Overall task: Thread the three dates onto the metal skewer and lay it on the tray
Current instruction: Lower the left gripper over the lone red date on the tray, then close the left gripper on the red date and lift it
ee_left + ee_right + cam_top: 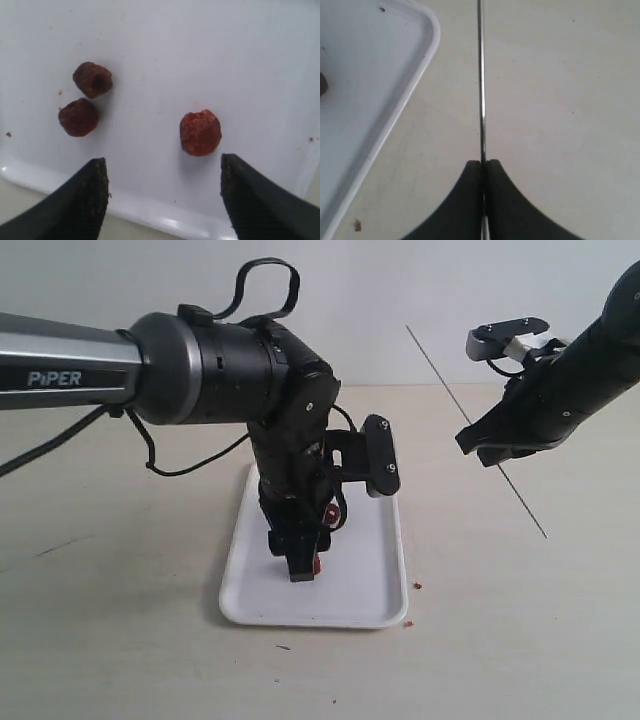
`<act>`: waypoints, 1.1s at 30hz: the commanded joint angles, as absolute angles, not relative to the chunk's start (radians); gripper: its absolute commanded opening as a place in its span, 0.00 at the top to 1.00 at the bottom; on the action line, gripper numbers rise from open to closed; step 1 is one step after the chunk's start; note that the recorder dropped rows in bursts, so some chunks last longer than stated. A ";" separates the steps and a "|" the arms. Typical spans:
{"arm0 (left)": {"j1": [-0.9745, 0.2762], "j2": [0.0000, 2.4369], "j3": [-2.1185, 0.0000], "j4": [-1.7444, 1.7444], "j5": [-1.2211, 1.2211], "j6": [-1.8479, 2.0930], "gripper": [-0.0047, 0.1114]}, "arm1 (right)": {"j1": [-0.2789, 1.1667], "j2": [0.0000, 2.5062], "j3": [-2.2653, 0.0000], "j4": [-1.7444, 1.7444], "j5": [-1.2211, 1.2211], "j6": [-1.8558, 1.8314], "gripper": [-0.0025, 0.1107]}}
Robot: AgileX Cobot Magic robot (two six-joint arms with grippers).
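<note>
- Exterior view: white tray [372, 575], flat on the tabletop [120, 620] near its middle, one short edge towards the camera.
- Left gripper [300, 565], pointing straight down over the near half of the tray. Its arm hides most of the tray's contents and a red bit shows beside the fingertips. How wide it stands cannot be told from here.
- Skewer [435, 368], a thin dark rod slanting through the air to the right of the tray, off its right edge. The right gripper [480, 448] holds it partway along.
- Crumbs [417, 586], small and reddish, on the tabletop just off the tray's near right corner.
- Left wrist view: three dates on the tray [210, 45]. Two dark ones [92, 79] [78, 117] sit close together and a redder one [200, 132] lies apart from them, all near a rim of the tray.
- Left gripper [162, 162], spread wide and holding nothing. The two black fingers [85, 200] hang above the rim, and the redder date is just beyond the gap.
- Right wrist view: right gripper [482, 162], pinched tight on the skewer [481, 90], which runs out straight over bare tabletop alongside the tray's edge, not touching it.
- Tray [420, 75], one rounded corner in view; one crumb [357, 225] on the tabletop by its rim.
</note>
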State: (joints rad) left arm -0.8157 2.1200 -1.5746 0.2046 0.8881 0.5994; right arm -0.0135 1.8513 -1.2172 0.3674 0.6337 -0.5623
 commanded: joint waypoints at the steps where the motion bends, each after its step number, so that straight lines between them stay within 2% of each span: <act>1: -0.818 2.140 -1.592 0.156 0.907 0.624 0.41 | -0.017 1.849 -1.251 0.387 0.685 -0.578 0.98; 20: -0.818 2.178 -1.592 0.094 0.886 0.617 0.41 | -0.017 1.849 -1.253 0.394 0.694 -0.580 0.98; 33: -0.775 2.179 -1.596 0.041 0.878 0.618 0.41 | -0.017 1.849 -1.253 0.406 0.690 -0.582 0.98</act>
State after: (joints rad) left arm -0.7785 2.1821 -1.5872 0.0676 0.8884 0.6191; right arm -0.0135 1.8513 -1.2431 0.3972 0.6954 -0.5698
